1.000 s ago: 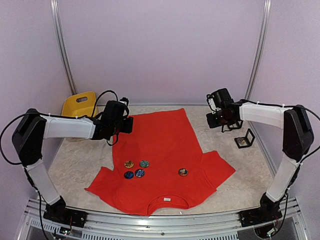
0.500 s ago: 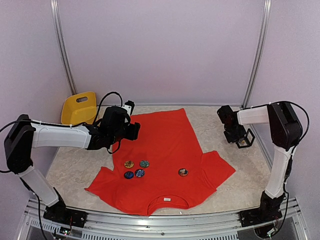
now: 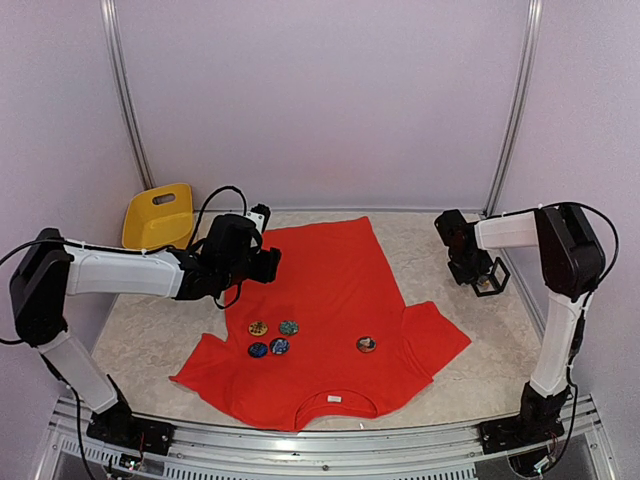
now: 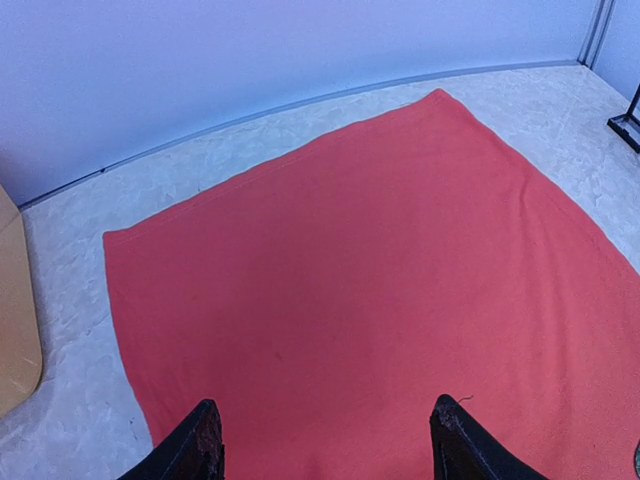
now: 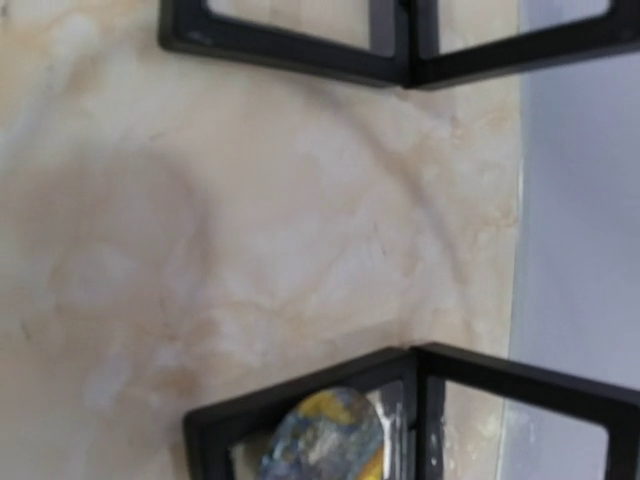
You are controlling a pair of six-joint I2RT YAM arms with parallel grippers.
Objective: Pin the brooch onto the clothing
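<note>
At about two o'clock from the shirt, close to the tabletop's right edge, the brooch (image 5: 325, 437) we take to be next sits inside a small black display frame (image 3: 490, 281). The right wrist view shows its blue-and-yellow face just behind the frame's rim. The right tool (image 3: 476, 268) hangs directly over that frame, presumably to lift the brooch out. Its fingers show in neither view, so we cannot tell whether they are apart or together.

The clothing (image 3: 330, 285) lies flat in the middle of the tabletop (image 3: 150, 330), neck at six o'clock and hem at twelve. We judge it is spread smooth so a pin meets unwrinkled cloth. On its chest rest a cluster of four brooches (image 3: 273, 338) and, toward four o'clock, a lone brooch (image 3: 366, 344).

The left tool (image 4: 328, 445) hovers over the hem corner at eleven o'clock, fingers apart with nothing between them. It is probably placed there to hold the fabric steady. A yellow bin (image 3: 160, 215) stands off the shirt at ten o'clock.
</note>
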